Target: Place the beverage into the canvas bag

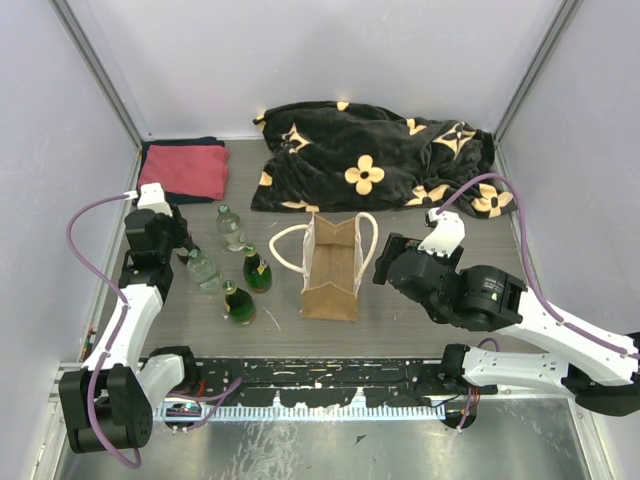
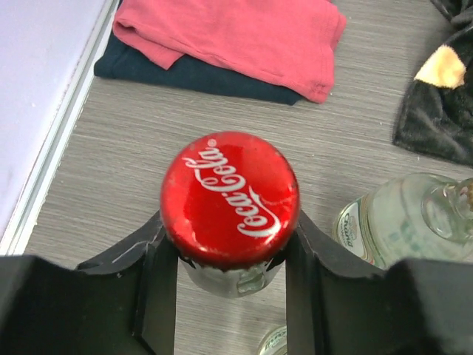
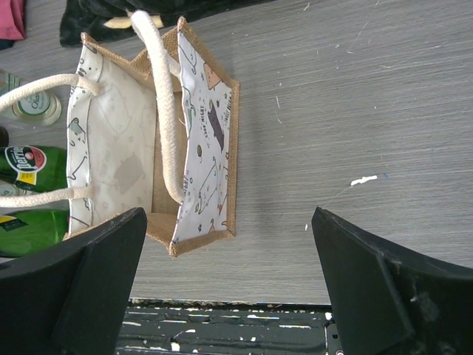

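The beverage (image 2: 229, 196) is a glass bottle with a red Coca-Cola cap, seen from straight above in the left wrist view. My left gripper (image 2: 229, 248) straddles its neck just under the cap. A black finger (image 2: 155, 288) stands close on each side, and no gap shows against the glass. From above, that gripper (image 1: 182, 243) covers the bottle. The canvas bag (image 1: 332, 270) stands upright mid-table, mouth open, with its white rope handles spread. My right gripper (image 1: 388, 262) hovers beside the bag (image 3: 148, 148), wide open (image 3: 229, 222) and holding nothing.
A clear bottle (image 1: 230, 226) (image 2: 414, 214) stands right of the beverage. Another clear bottle (image 1: 203, 268) and two green ones (image 1: 257, 270) (image 1: 238, 303) stand between my left gripper and the bag. Folded red cloth (image 1: 185, 170) lies back left, the black flowered blanket (image 1: 370, 155) behind the bag.
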Controlling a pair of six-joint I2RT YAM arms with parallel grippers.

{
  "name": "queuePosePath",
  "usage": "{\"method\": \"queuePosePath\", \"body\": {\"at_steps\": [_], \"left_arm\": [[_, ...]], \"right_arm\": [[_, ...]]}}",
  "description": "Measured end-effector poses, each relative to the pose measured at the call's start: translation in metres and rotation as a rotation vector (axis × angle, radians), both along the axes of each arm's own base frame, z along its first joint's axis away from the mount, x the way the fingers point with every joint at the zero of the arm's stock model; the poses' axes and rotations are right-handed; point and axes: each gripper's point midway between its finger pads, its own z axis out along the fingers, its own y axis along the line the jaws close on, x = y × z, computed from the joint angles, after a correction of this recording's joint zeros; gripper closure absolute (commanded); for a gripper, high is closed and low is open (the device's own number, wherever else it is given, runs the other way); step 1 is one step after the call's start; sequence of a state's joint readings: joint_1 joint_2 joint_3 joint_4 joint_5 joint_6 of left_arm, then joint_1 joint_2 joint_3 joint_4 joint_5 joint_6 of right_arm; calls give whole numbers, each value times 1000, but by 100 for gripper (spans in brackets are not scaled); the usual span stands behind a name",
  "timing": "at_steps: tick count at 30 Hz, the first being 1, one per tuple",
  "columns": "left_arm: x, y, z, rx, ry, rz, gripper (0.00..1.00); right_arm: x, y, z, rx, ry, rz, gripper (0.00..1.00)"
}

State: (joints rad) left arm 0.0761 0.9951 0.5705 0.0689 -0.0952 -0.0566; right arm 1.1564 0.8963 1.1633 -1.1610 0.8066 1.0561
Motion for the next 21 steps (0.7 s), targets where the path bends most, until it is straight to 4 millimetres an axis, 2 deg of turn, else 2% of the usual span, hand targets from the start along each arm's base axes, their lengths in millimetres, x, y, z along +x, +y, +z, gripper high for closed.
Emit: {"method": "queuePosePath", "body": {"at_steps": [2,3,16,21], "left_arm": [[0,0,0,4,0,-1,93],[0,0,0,3,-1,0,99],[-8,-7,4,-18,70,-37,100],[-7,-11,23,-25,68,-55,100]], "right_arm": [[0,0,-1,-1,2,-1,0],[0,0,-1,-2,2,-1,0],[-1,-2,-10,-10,12,-10,0],[-1,-3,-11,-12,12,-12,0]]}}
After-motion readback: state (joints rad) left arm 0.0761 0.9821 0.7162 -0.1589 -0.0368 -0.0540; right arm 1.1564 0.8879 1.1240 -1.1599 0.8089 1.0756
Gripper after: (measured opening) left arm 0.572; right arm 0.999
